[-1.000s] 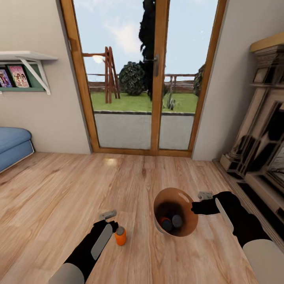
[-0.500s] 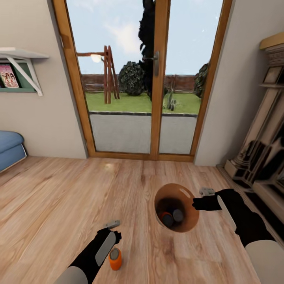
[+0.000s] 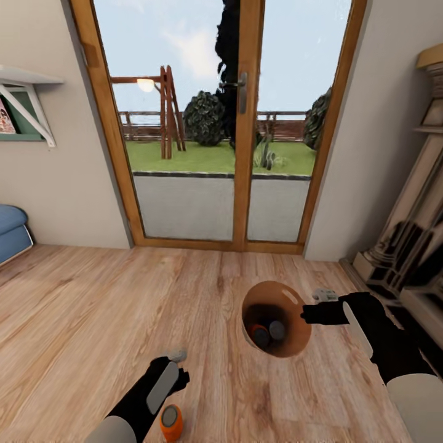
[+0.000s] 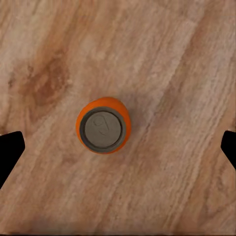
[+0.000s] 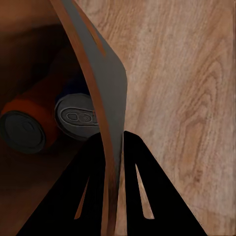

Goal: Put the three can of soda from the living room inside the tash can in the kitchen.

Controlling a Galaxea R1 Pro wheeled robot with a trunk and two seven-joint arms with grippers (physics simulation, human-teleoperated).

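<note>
- Our right claw [image 3: 306, 315] is clamped on the rim of the tash can [image 3: 289, 344]; the right wrist view shows its two fingers [image 5: 91, 196] pinching the thin wall, one inside and one outside.
- Our left claw [image 3: 177, 364] hangs spread wide above the floor [image 3: 92, 307], holding nothing; its fingertips [image 4: 11, 147] stand well apart on either side of the orange can [image 4: 103, 124] below.
- That orange can stands upright on the planks at the near left, just beside our left forearm and well apart from the bin.
- Inside the bin, a second orange can [image 5: 29, 123] and the blue can [image 5: 78, 115] lie together at the bottom, so we judge two of three are in.
- We are in the living room, facing the glass doors [image 3: 227, 123], with the fireplace [image 3: 412, 234] at the right and the sofa [image 3: 11, 231] at the far left.
- Risks as we see them: the bin hangs from one pinch on a thin rim, so it could swing, tip and spill its cans.
- If we descend off-centre, one fingertip may knock the standing can over and set it rolling.
- The can sits close to our base, so reaching it may be awkward.
</note>
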